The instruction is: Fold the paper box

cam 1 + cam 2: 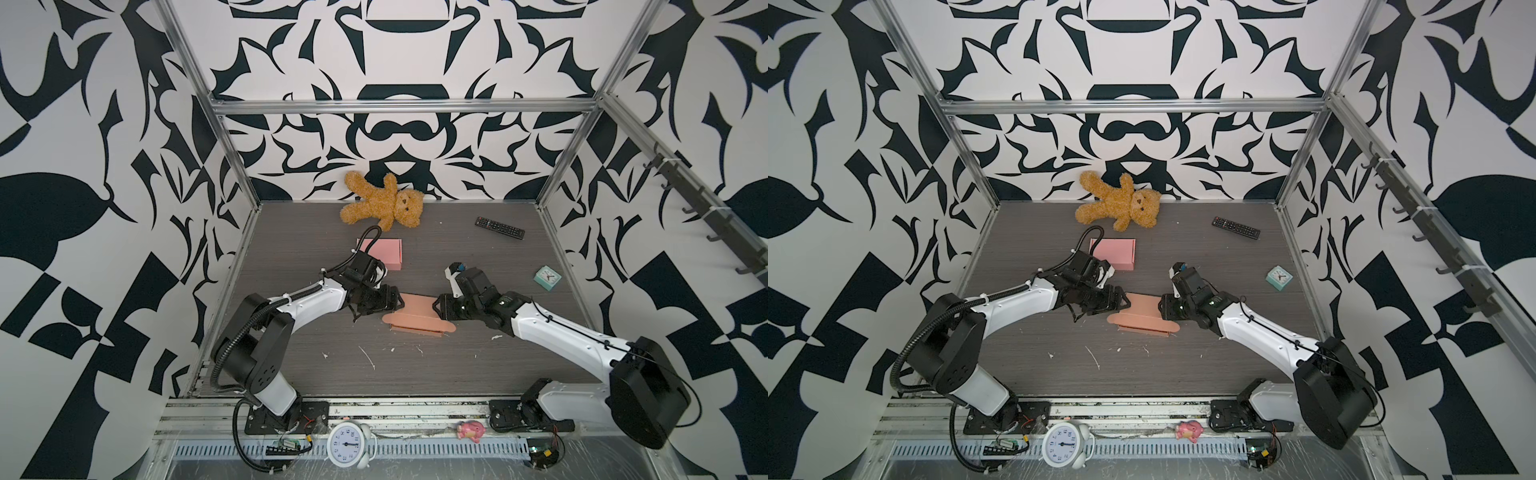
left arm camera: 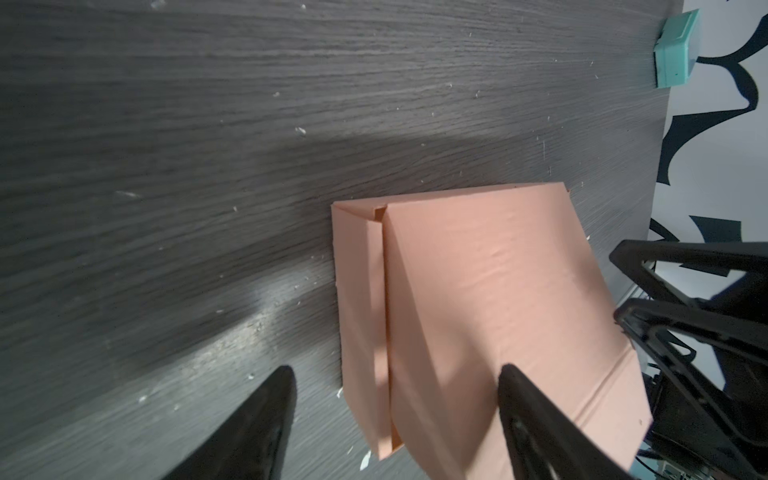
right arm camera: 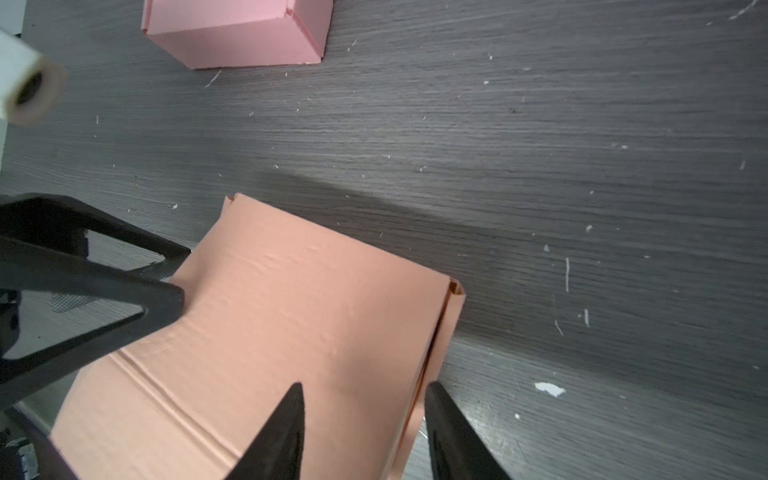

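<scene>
At the left of the dark wood table, a finished pink box sits just behind the left arm's wrist. The wrist hides the box's near left corner, and a black cable loops over it. Further back, against the rear wall, a brown teddy bear lies sprawled with its head to the right.

The left gripper reaches in to the left end of the paper box. Its jaws stand wide apart. In the left wrist view one finger is over bare table and the other over the box's broad panel, with a folded side wall between them and nothing pinched.

The peach-coloured paper box lies partly folded at the middle of the table, between the two grippers.

The right gripper meets the box's right end. Its jaws are partly apart and straddle the opposite side wall, which runs close to one finger without being clamped.

To the right, a black remote lies near the back and a small teal clock sits by the right wall, both well apart from the paper box.

White paper scraps are scattered on the table in front of the box. On the front rail, off the table, stand a white alarm clock and, to its right, a pink toy.
</scene>
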Controlling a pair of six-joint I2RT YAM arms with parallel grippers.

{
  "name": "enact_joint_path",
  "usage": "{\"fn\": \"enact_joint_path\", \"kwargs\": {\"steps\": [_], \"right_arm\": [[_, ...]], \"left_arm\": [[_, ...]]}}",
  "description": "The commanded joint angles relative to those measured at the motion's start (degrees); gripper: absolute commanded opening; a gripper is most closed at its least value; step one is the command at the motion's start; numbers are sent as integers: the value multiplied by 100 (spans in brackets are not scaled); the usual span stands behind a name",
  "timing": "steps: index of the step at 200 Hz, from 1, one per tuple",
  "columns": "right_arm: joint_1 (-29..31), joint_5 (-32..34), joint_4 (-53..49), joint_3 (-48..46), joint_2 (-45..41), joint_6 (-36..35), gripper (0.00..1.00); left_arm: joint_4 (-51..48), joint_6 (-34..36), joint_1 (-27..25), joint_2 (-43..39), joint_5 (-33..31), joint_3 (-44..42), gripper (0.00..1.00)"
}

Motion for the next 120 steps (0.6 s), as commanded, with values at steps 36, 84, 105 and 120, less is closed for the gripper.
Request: {"fn": "enact_joint_path", "kwargs": {"steps": [36, 84, 105, 120], "right_arm": [[-24, -52, 254, -198, 66, 137, 48], [-18, -66, 329, -281, 147, 154, 48], [-20, -66, 373, -320, 179, 159, 48], [-22, -85, 385, -331, 215, 162, 48]], "left_arm": [[111, -82, -46, 4, 14, -260, 76], [213, -91, -66, 63, 31, -349, 74], [276, -113, -69, 133, 57, -388, 73], [321, -129, -85, 167, 67, -415, 72]]}}
